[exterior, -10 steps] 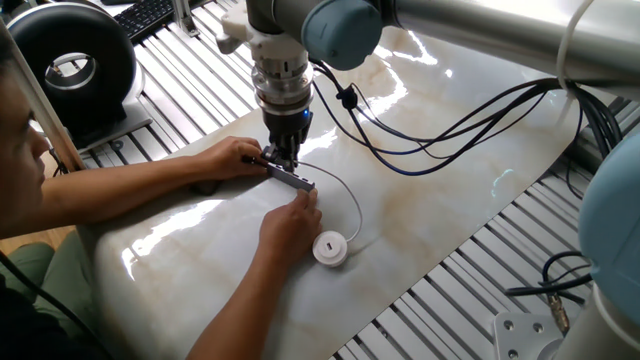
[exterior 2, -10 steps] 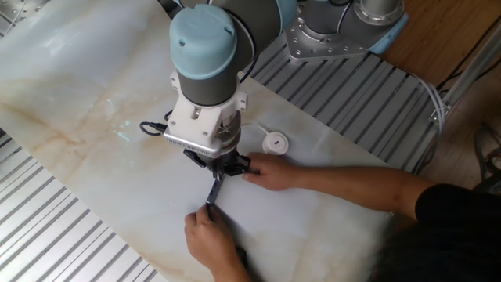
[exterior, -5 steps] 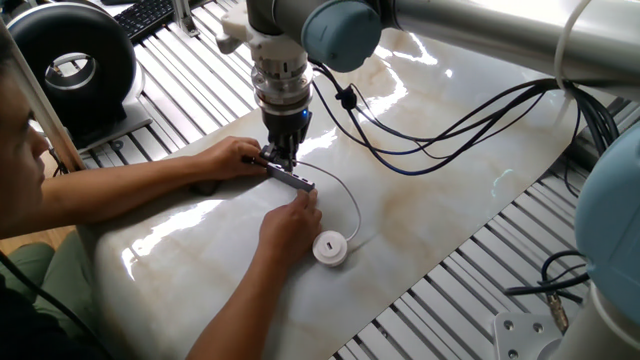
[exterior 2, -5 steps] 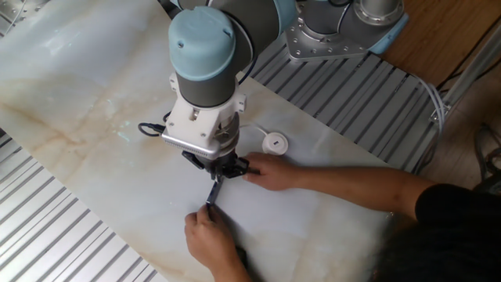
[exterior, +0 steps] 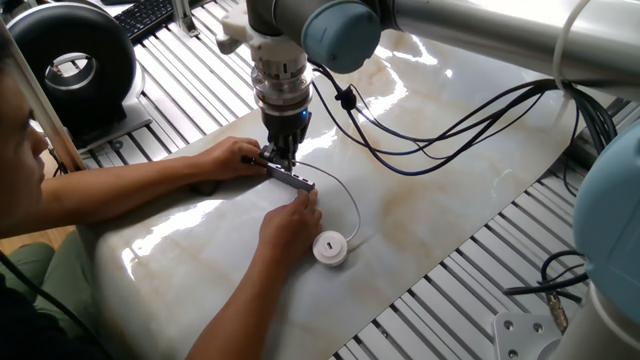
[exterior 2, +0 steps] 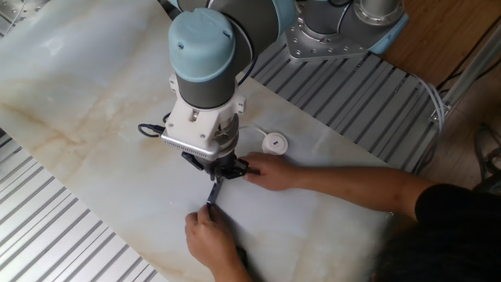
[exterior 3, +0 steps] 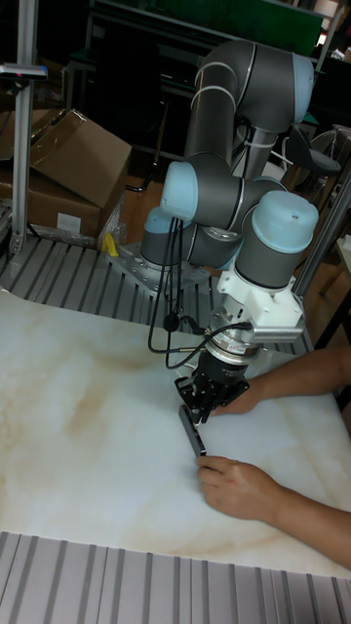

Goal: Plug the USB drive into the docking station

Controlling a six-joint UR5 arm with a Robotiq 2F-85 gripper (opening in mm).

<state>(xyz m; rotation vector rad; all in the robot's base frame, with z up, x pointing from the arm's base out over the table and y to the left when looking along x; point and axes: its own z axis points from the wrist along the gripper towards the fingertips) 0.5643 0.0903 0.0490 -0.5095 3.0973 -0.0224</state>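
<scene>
Docking station (exterior: 291, 178) directly under gripper (exterior: 279, 161), at its fingertips.

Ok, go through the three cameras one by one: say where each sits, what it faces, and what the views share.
One fixed view: high, to the seated person's side, facing the arm; shows the gripper, the docking station, the USB drive and both hands.
The other fixed view: high on the opposite side, looking down past the arm's blue cap at the marble table; the person's arms reach in from the right.
Tall fixed view: raised above the table's edge, facing the robot base; the USB drive is hidden.
All three share the gripper at the docking station between two hands.
</scene>
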